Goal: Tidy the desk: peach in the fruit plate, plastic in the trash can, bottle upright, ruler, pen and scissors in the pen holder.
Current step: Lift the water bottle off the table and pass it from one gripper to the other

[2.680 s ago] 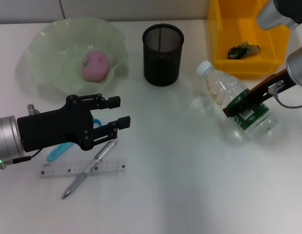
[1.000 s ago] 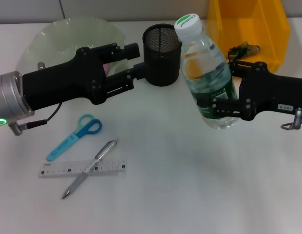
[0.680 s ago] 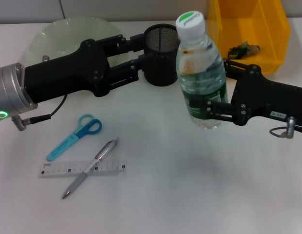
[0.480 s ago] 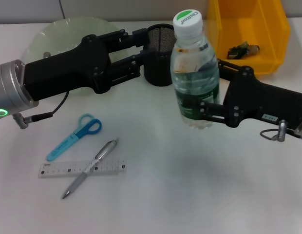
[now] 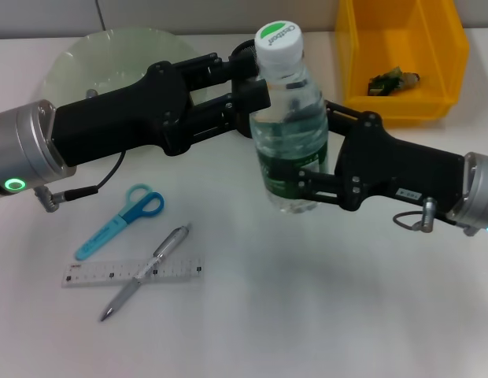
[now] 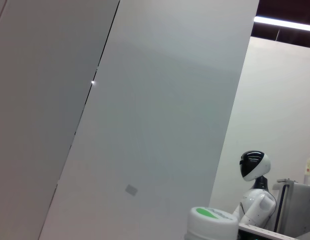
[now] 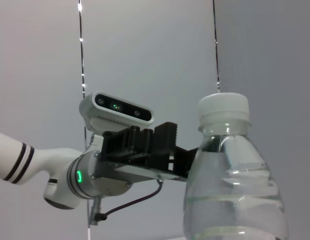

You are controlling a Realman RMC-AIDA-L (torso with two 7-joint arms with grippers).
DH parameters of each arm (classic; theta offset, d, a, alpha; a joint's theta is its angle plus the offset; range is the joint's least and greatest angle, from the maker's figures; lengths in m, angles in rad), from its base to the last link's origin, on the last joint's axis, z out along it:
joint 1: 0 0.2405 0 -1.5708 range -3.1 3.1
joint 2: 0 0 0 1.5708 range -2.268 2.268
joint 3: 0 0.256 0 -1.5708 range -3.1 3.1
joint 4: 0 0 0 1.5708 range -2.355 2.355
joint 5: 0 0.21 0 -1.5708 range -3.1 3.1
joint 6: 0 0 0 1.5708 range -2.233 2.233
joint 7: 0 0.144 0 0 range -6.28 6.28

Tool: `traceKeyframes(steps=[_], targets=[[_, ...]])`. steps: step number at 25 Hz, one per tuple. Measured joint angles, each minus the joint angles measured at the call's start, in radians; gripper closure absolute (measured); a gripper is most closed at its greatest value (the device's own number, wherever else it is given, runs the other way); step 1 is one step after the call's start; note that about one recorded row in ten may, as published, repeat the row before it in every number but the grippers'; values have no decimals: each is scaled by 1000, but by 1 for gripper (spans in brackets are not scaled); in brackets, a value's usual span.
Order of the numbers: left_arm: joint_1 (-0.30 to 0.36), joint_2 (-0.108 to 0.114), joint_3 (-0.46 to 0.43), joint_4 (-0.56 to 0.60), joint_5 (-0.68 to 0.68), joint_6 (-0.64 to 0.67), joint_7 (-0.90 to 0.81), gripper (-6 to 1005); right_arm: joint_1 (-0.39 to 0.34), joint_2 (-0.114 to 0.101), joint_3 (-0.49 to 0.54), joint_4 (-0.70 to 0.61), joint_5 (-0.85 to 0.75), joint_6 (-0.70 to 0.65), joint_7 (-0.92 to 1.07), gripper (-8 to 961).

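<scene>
The right gripper (image 5: 307, 179) is clamped on the upright bottle (image 5: 288, 126), held off the white desk (image 5: 323, 315). The left gripper (image 5: 242, 83), fingers apart, is seen beside the bottle's neck; the right wrist view shows this against a grey wall (image 7: 145, 50).

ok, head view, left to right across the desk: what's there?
Ruler → scissors → pen → bottle, upright in the right hand with the left hand at its neck → yellow bin.
</scene>
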Motion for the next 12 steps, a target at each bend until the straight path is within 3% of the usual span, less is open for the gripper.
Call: traceKeyframes(steps=[12], targets=[[-6,-2,0,-25,0,3,2,469,44,5,-55,39,14,6,-1,202]])
